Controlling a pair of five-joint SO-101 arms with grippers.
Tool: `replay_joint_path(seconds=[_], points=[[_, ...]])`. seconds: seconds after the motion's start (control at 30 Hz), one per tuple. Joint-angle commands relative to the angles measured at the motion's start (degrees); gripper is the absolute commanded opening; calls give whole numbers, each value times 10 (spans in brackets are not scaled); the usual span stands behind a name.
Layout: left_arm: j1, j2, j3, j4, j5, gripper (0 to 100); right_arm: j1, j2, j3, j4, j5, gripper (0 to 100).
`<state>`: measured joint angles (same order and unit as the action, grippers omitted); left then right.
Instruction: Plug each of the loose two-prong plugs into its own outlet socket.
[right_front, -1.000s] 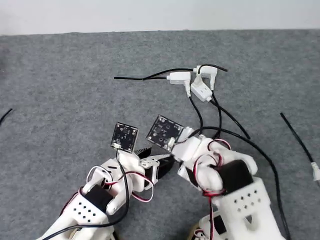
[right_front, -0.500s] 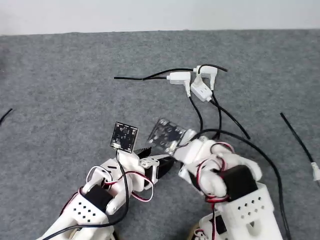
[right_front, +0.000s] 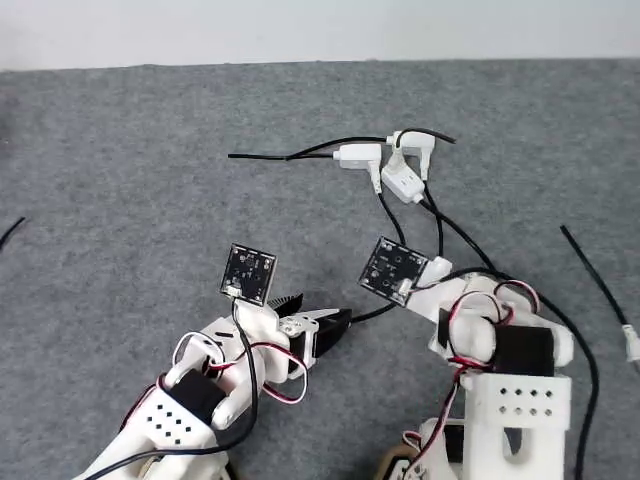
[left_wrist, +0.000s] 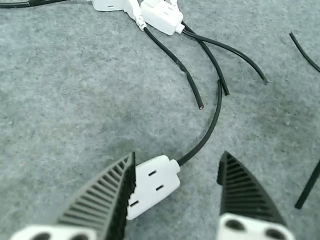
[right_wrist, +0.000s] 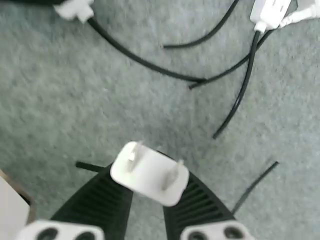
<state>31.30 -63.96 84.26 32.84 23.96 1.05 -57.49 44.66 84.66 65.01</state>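
The left gripper (left_wrist: 177, 156) sits low over the grey, carpet-like worktop (right_front: 120, 180). Its black ribbed jaws are released and spread wide. Between them lies a white outlet socket (left_wrist: 150, 185) with three slots facing up. It rests on the worktop close against one jaw and well apart from the other; whether it touches the near jaw cannot be told. A black cable (left_wrist: 207, 130) leaves the socket's end in the gap between the jaws and curves away ahead of them. Farther ahead of these jaws, several loose black cable ends (left_wrist: 200, 105) lie on the worktop. Beyond them a cluster of white plug and socket bodies (right_front: 403, 182) lies bunched together, the pieces touching one another, with black cables running off it.

The right gripper (right_wrist: 151, 184) has its jaws clenched on a white two-prong plug (right_wrist: 150, 172). The plug sits at the jaw tips, lifted clear of the worktop, and both metal prongs (right_wrist: 172, 175) show on its broad face. Well ahead of these jaws, more black cables cross one another on the worktop.

Farthest right, well apart from the right jaws, a thin black cable (right_front: 595, 275) runs to a small white piece (right_front: 632, 345) at its end, which is too small to make out.
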Motion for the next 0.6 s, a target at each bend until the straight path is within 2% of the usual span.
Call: replay_joint_path(seconds=[0.0, 0.13, 0.3, 0.57], points=[[-3, -5, -1, -15, -1, 254, 10, 3, -18, 7, 42, 9], [-3, -5, -1, -15, -1, 254, 9, 75, 31, -23, 51, 9], [-3, -5, -1, -15, -1, 254, 1, 165, 127, -146, 41, 9], [-4, -5, 0, -15, -2, 254, -110, 176, 193, -236, -43, 9]])
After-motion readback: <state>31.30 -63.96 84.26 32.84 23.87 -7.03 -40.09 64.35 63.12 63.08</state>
